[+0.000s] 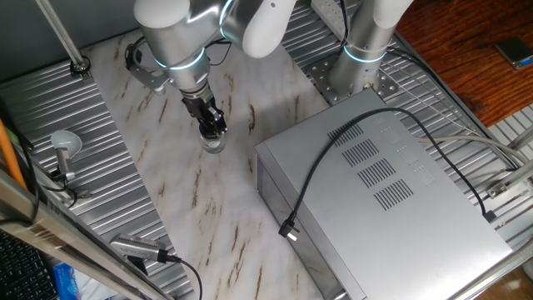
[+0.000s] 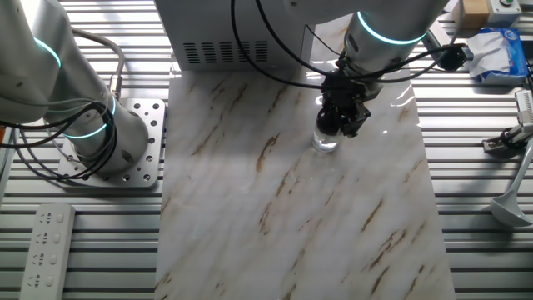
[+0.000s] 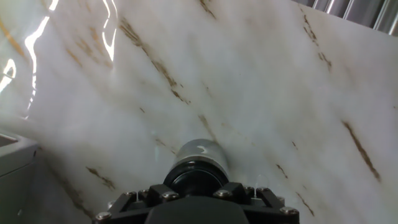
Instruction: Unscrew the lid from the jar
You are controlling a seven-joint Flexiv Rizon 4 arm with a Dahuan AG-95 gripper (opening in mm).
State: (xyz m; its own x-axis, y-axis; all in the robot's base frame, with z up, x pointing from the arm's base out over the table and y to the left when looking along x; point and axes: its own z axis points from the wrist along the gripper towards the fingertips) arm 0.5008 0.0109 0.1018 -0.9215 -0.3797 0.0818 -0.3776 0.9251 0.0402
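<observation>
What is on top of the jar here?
The gripper sits directly over the jar, covering its top in both fixed views. The hand view shows the dark lid between the fingers; the seam where lid meets jar is visible.

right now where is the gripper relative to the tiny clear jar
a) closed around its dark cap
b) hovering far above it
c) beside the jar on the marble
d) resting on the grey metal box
a: the gripper sits on top of the tiny clear jar, clamped around its small dark round lid, in all three views.
</observation>
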